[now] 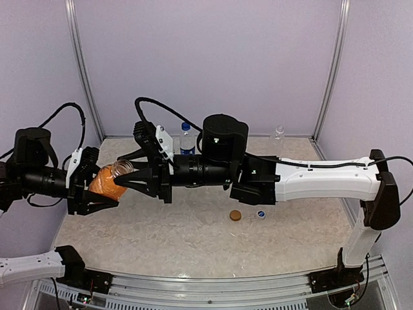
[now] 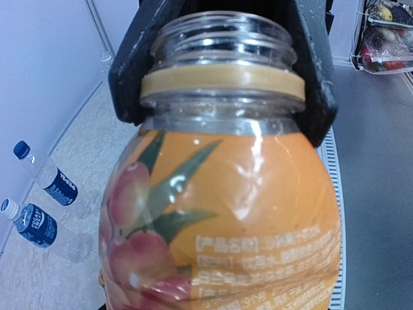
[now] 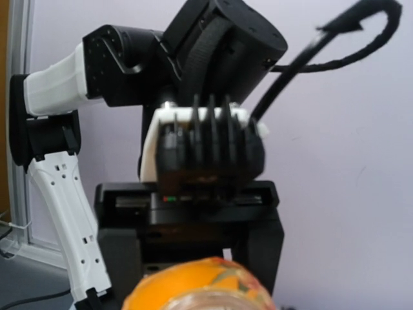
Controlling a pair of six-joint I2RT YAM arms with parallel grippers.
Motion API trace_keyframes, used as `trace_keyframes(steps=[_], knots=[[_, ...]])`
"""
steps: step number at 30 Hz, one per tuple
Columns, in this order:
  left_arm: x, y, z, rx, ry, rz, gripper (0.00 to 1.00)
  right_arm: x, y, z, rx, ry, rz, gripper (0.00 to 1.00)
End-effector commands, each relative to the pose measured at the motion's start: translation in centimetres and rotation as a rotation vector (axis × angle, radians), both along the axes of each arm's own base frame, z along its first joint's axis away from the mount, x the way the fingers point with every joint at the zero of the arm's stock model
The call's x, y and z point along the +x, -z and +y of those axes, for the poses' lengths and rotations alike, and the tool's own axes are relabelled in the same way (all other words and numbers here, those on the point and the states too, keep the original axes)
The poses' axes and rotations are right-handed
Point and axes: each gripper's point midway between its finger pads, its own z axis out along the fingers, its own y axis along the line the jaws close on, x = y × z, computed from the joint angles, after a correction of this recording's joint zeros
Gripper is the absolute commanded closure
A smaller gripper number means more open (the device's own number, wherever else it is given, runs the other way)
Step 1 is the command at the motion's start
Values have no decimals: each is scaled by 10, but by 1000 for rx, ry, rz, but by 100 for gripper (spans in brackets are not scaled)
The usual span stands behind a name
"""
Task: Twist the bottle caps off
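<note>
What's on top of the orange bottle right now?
No cap: the bottle mouth is open, threads bare, tan ring below them. The label hides the contents.

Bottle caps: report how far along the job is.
Done: the orange bottle has a bare neck. An orange-brown cap and a loose blue cap lie on the table.
In hand: the left tool holds that bottle in the air, and the right tool is clamped on its neck.
Left: two blue-labelled bottles, both capped.
</note>
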Motion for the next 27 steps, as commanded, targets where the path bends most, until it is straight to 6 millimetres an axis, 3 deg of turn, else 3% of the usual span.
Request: trace_keyframes(steps=[1, 2, 3, 4, 5, 6, 9, 11, 13, 15, 17, 21, 25, 27], knots=[[0, -10, -2, -19, 15, -32, 68, -1, 4, 5, -24, -18, 25, 100], [0, -9, -2, -17, 14, -31, 67, 0, 3, 4, -27, -16, 26, 100], [0, -8, -2, -15, 10, -30, 57, 1, 3, 3, -28, -11, 31, 100], [1, -7, -1, -12, 6, -30, 38, 3, 2, 1, -30, -1, 42, 100], [2, -5, -1, -9, -2, -30, 10, 9, 1, -1, -33, 24, 58, 100], [5, -4, 0, -8, -17, -32, 2, 17, 2, -4, -44, 62, 79, 100], [12, -3, 2, -13, -56, -45, 1, 56, 16, -20, -119, 254, 156, 100], [17, -5, 5, -33, -101, -63, 1, 91, 34, -42, -190, 457, 233, 100], [25, -5, 11, -56, -165, -72, 1, 130, 63, -77, -282, 697, 319, 100], [32, 1, 15, -75, -221, -66, 1, 169, 100, -131, -383, 956, 421, 100], [40, 11, 21, -95, -277, -51, 1, 192, 130, -185, -431, 1151, 501, 100], [58, 26, 35, -158, -421, -6, 1, 219, 184, -286, -494, 1439, 611, 100], [76, 44, 57, -216, -593, 51, 1, 235, 208, -367, -515, 1667, 637, 100], [81, 52, 66, -241, -651, 76, 1, 243, 215, -396, -533, 1741, 627, 100]])
